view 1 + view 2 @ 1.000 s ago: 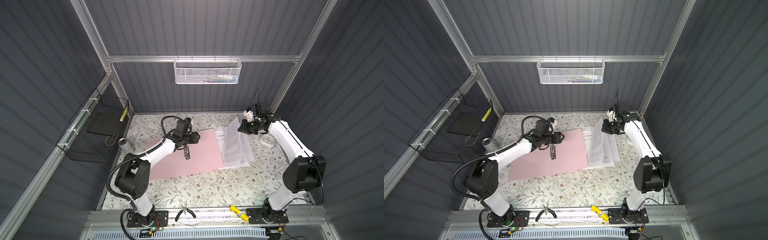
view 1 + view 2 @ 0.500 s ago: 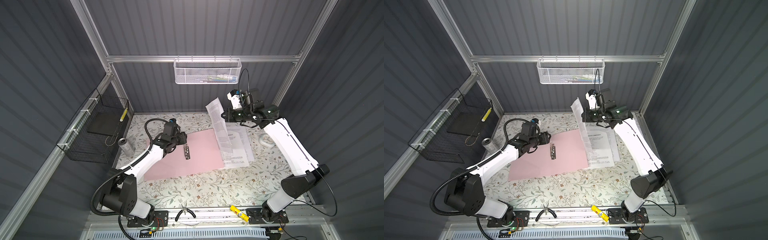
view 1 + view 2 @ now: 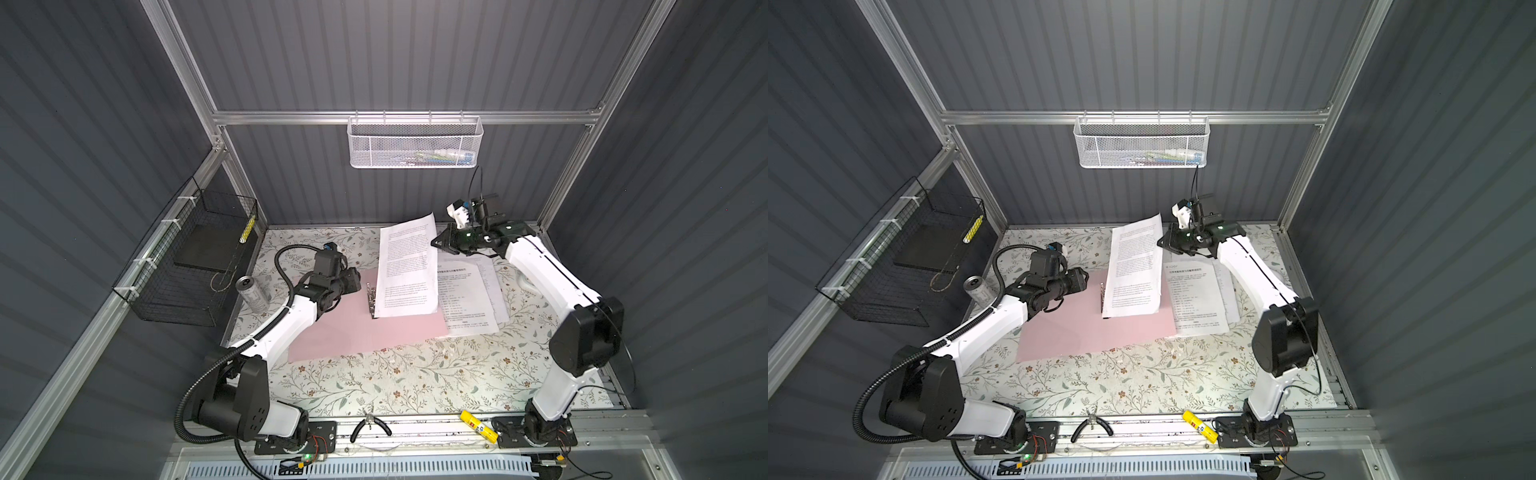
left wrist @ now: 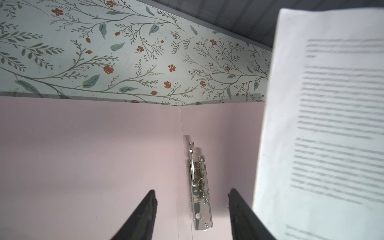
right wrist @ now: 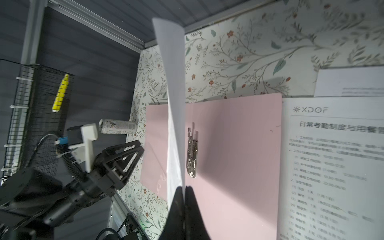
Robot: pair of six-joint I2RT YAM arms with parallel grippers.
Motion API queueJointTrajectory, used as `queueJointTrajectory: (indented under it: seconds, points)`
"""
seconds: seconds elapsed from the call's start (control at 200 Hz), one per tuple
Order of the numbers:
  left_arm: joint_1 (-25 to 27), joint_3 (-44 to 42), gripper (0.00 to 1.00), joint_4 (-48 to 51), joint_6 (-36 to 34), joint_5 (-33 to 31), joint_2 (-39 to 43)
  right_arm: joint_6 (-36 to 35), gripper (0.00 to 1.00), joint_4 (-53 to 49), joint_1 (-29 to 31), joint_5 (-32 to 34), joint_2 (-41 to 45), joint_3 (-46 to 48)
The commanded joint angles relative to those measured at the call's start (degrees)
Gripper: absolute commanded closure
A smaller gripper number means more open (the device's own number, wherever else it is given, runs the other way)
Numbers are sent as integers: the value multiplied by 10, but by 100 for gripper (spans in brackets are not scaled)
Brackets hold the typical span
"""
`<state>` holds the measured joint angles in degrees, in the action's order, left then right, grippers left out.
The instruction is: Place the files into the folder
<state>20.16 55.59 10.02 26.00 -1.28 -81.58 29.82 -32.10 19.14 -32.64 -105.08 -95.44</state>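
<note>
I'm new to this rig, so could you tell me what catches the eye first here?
The white printed sheet, pinched at its edge by the shut right gripper, is held over the open pink folder mid-table. The left gripper, jaws apart, points at the folder's metal clip; more files lie beside it.

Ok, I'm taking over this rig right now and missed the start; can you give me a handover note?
Right hand: shut on one white printed paper sheet, hanging over the open pale-pink card folder, beside its small metal clip.
Left hand: open, empty, hovering above the clip.
Done: nothing filed yet.
Left: lay this sheet in, then the other white sheets lying at the folder's right edge.
</note>
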Motion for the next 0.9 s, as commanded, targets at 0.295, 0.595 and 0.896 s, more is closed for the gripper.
queueJointTrajectory:
  seconds: [0.295, 0.595, 0.896]
  points:
    - [-4, -27, 43, -33, 7, 28, -17, -76, 100, 3, -5, 0, -92, 96]
    - [-4, -31, 43, -41, 8, 36, -33, -97, 100, -10, -6, 24, -105, 81]
    - [-3, -34, 43, -42, 7, 43, -40, -82, 100, 5, -6, 10, -132, 45]
